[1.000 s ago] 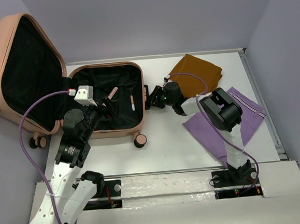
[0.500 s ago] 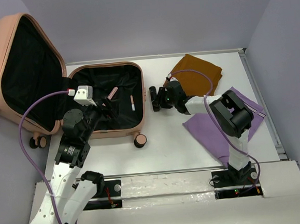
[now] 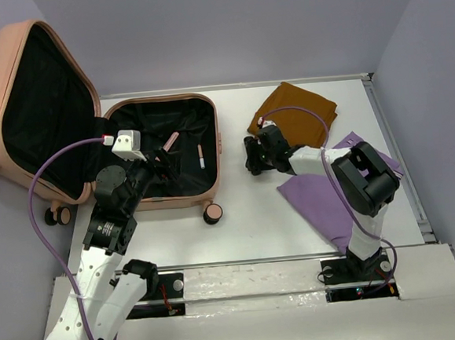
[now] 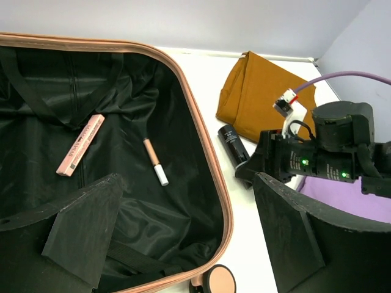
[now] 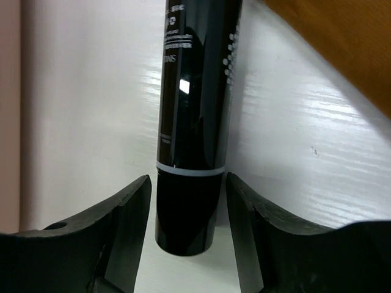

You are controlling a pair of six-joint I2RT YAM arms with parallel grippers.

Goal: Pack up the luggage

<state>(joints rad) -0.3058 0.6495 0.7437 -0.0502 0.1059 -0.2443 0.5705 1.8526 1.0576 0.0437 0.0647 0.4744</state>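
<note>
- One suitcase (image 3: 210, 152) lies open at the table's (image 3: 255, 223) left: the base flat on the table, the lid (image 3: 13, 45) propped up against the left wall.
- Two small things lie on the black lining of the base, apart from each other: a pink tube (image 4: 80, 144) and a thin stick (image 4: 155, 161) with a white tip.
- One black tube (image 5: 195, 122) lies on the table between the suitcase and the cloths.
- Two cloths lie to the right: a mustard cloth (image 3: 298, 111) at the back and a purple cloth (image 3: 332, 197) nearer the arms.
- Left gripper (image 3: 164, 161): jaws spread wide, nothing between them, over the base's near part.
- Right gripper (image 5: 188, 195): jaws part-open and straddling the black tube's end. A thin gap shows at least on one side, and the tube rests on the table.
- Only the right wrist view shows how closely the fingers (image 5: 122, 232) flank the tube. From above, the gripper hides part of the tube.
- Only the left wrist view shows the black tube's whole length, just beside the mustard cloth's edge, with the right gripper at its near end.
- Only the top view shows the lid and both arms.
- One wheel (image 4: 217, 281) shows at the base's near right corner in the left wrist and top views.
</note>
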